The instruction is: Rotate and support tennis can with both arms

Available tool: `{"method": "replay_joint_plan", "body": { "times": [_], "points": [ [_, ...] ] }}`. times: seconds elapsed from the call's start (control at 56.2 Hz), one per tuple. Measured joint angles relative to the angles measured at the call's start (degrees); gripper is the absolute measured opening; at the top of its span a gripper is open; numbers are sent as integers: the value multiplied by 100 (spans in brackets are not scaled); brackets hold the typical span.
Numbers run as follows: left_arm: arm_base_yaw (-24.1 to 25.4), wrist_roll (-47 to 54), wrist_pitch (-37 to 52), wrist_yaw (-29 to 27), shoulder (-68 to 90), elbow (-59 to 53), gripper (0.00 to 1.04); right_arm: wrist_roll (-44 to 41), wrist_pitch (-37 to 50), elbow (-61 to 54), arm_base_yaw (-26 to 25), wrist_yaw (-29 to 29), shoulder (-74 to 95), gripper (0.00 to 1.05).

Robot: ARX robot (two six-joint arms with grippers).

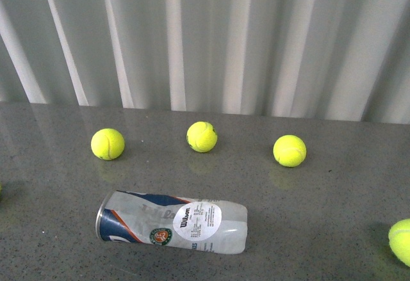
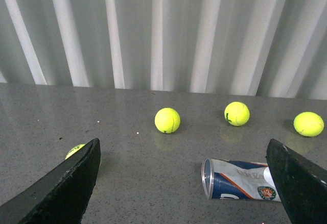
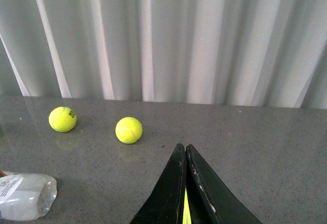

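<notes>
The tennis can (image 1: 172,223) lies on its side on the grey desk (image 1: 320,191), near my edge of it. Its metal rim (image 1: 100,217) points to the left and its clear closed end to the right. Nothing touches it. Three tennis balls (image 1: 202,136) sit in a row behind it, well apart from it, and a fourth ball (image 1: 400,241) is at the right border of the front view. Neither arm shows in that view.

The left pincer (image 2: 182,147) is spread wide and holds nothing. In its wrist view the can appears near one of the two black fingers (image 2: 66,188), with the rim end facing the gap, but I cannot tell if they touch. The right pincer (image 3: 182,150) has its fingers pressed together with nothing between the tips. A thin yellow-green strip shows in the slit lower down, and I cannot tell what it is. Its wrist view catches only the clear end of the can, at the border of the picture.

So I judge the task is at its very beginning — the approach step, with no contact made yet. The next move, as I think, calls for opening the right pincer and bringing both arms to the can, the left to the rim side and the right to the clear end. The can is round and smooth and may roll if one side pushes first — both contacts should come nearly together.
</notes>
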Motion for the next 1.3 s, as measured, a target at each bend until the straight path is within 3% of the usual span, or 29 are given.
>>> {"method": "replay_joint_plan", "body": {
  "times": [0.089,0.391,0.764,0.836,0.907,0.942,1.12,1.298],
  "points": [
    [0,-2,0,0,0,0,98,-2,-769,0,0,-2,-623,3],
    [0,0,-4,0,-4,0,98,-4,-820,0,0,-2,-798,5],
    [0,-2,-7,0,-4,0,98,-2,-820,0,0,-2,-798,73],
    [76,223,-667,573,319,238,98,-2,-820,0,0,0,-798,84],
    [-61,505,-896,706,966,586,98,-2,-820,0,0,-9,-798,96],
    [-157,671,-660,710,1423,817,98,4,-820,0,0,-4,-800,99],
    [-372,1060,1368,610,3696,1849,98,2,-820,0,2,-2,-804,97],
    [-1054,935,2946,525,7711,2975,98,2,-820,0,4,-2,-807,97]
  ]
}}
